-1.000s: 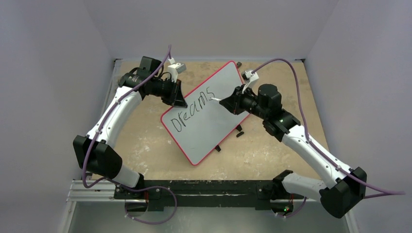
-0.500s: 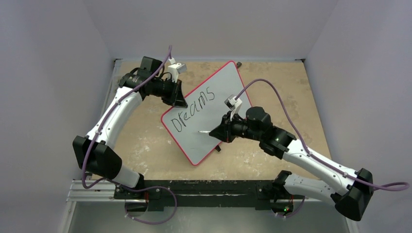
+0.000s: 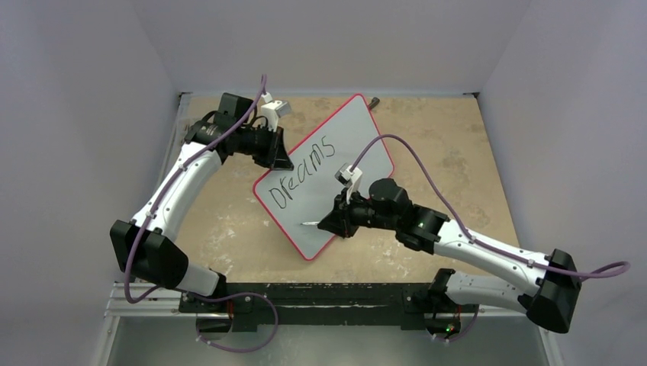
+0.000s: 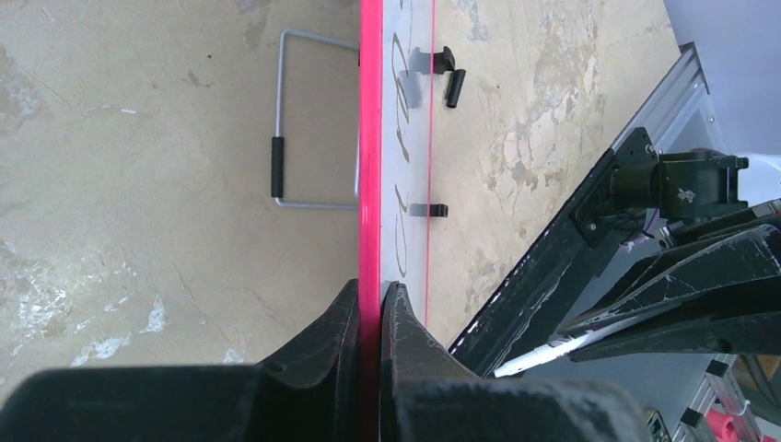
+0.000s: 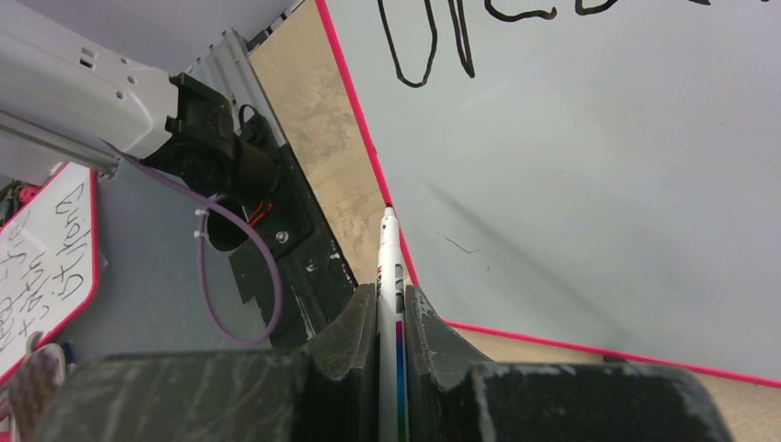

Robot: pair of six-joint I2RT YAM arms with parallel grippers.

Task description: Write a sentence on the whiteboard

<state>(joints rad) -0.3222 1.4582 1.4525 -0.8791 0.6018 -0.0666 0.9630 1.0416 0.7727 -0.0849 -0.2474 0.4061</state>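
Observation:
The whiteboard (image 3: 336, 183) lies tilted on the tan table, red-rimmed, with the black word "Dreams" (image 3: 304, 172) and a short thin stroke below it. My left gripper (image 3: 279, 158) is shut on the board's upper left rim; the left wrist view shows its jaws clamping the red edge (image 4: 370, 184). My right gripper (image 3: 326, 223) is shut on a white marker (image 3: 310, 223), whose tip is over the board's lower left part. In the right wrist view the marker (image 5: 388, 267) points at the board's lower rim, below the written letters (image 5: 428, 41).
The board's wire stand (image 4: 304, 120) and black edge clips (image 4: 446, 66) show in the left wrist view. The black base rail (image 3: 305, 297) runs along the near edge. Grey walls enclose the table. A second small whiteboard (image 5: 46, 249) shows beyond the table.
My right arm has swung from the end of "Dreams" down and left, carrying the marker to the board's lower left part. The left gripper has stayed on the rim.

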